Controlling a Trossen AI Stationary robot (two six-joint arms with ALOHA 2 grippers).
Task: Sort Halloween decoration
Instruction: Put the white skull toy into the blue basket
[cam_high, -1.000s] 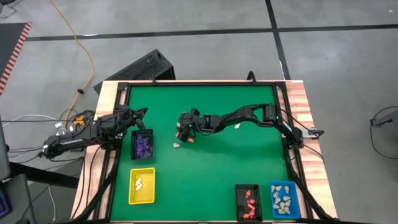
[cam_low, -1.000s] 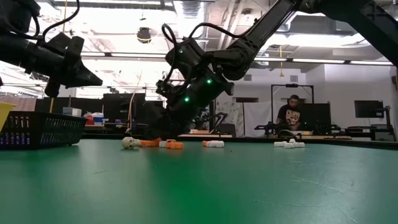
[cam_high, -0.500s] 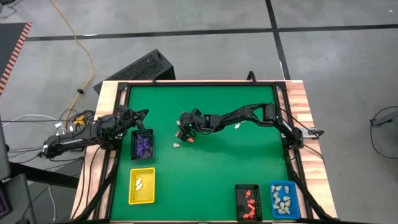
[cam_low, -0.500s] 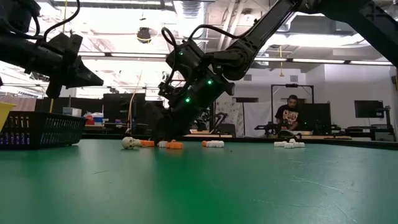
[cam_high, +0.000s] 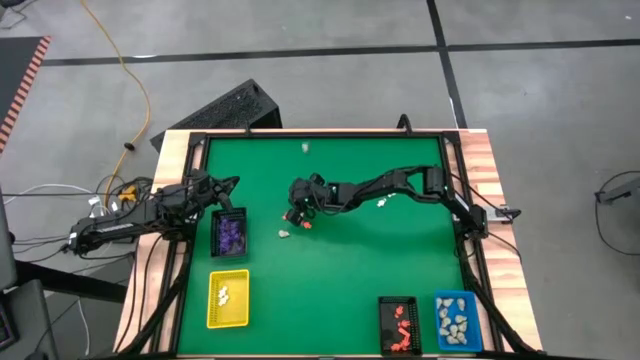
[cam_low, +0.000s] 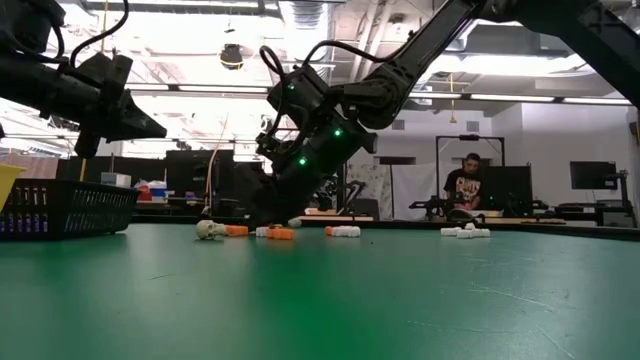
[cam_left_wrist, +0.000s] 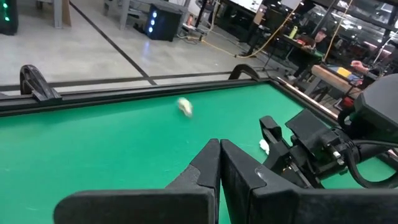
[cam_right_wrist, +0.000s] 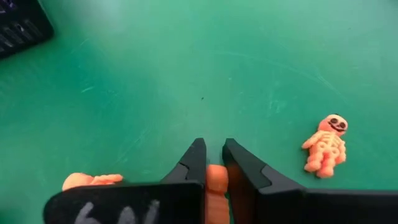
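From above, the green table (cam_high: 330, 270) carries both arms. The right gripper (cam_high: 297, 214) reaches to the middle of the table, a little toward the left edge, and is low on the surface among several tiny figurines. A cream figurine (cam_high: 284, 234) lies just beside it, toward the near edge. One more pale figurine (cam_high: 305, 148) tumbles alone near the far edge. The left gripper (cam_high: 226, 183) hangs at the left edge, above the black tray with purple pieces (cam_high: 229, 235). Near the near-left corner stands the yellow tray (cam_high: 227, 299) with white pieces. At the near-right corner stand a black tray with orange-red pieces (cam_high: 399, 325) and the blue tray (cam_high: 455, 321) with cream pieces.

From table height, the right gripper (cam_low: 277, 208) touches down on the surface. Beside it lie a small skull figurine (cam_low: 208, 229), orange pieces (cam_low: 280, 233) and white pieces (cam_low: 345, 231). More white pieces (cam_low: 465, 232) lie well apart. A person (cam_low: 466, 186) sits far behind in the room.

In the left wrist view, the left gripper (cam_left_wrist: 219, 163) has its fingers pressed together, with nothing between them.

In the right wrist view, the right gripper (cam_right_wrist: 212, 160) has its fingers around an orange figurine (cam_right_wrist: 215, 186). An orange skeleton figurine (cam_right_wrist: 325, 146) lies near on the green surface, and another orange piece (cam_right_wrist: 91, 180) lies on the other side.
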